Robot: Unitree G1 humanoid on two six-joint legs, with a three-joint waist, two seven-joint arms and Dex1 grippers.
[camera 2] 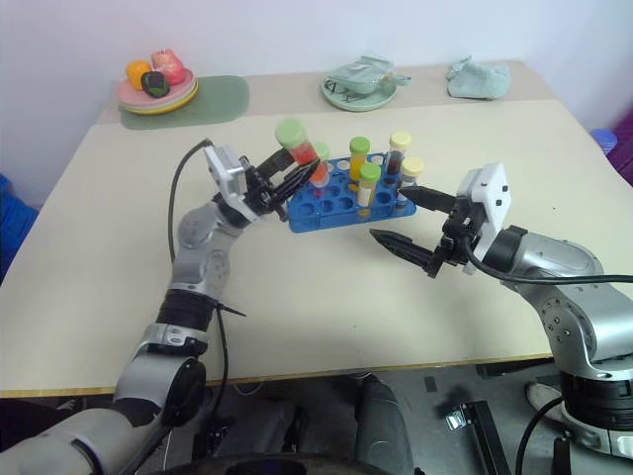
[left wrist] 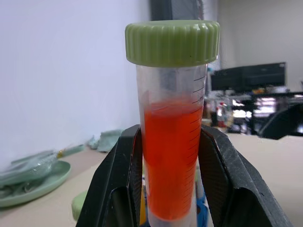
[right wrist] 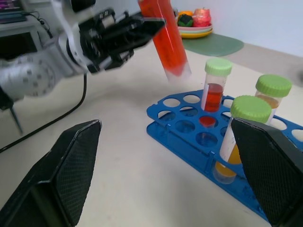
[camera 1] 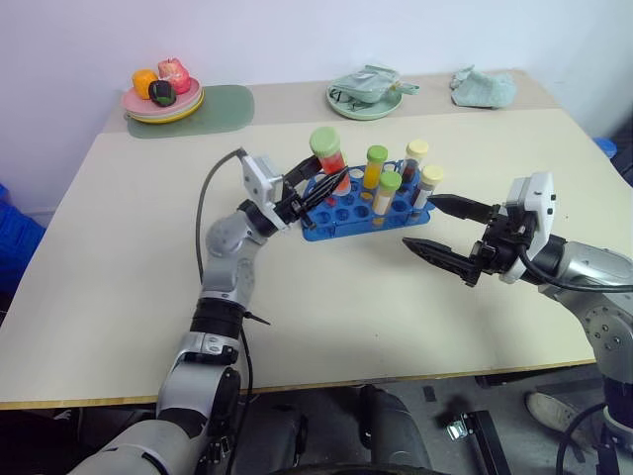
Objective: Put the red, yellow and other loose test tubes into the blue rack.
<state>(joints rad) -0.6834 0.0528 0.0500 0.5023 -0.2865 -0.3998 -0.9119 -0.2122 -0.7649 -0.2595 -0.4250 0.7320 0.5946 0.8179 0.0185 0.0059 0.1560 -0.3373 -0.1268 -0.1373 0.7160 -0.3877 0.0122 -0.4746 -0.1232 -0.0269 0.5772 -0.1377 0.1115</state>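
Observation:
The blue rack (camera 1: 334, 224) stands mid-table with several capped tubes upright in it, among them a green-capped orange one (camera 1: 377, 164) and a yellow-capped one (camera 1: 416, 154). My left gripper (camera 1: 334, 181) is shut on a red test tube (camera 1: 329, 156) with a green cap, held tilted just above the rack's left end. In the left wrist view the black fingers (left wrist: 118, 184) clamp both sides of this tube (left wrist: 173, 156). My right gripper (camera 1: 420, 220) hangs open and empty over the table beside the rack's right end. No loose yellow tube is in view.
A plate of toy fruit (camera 1: 163, 99) on a green mat sits at the back left. A green dish (camera 1: 364, 96) and a crumpled cloth (camera 1: 483, 87) lie along the far edge. A black cable (camera 1: 206, 193) loops by my left arm.

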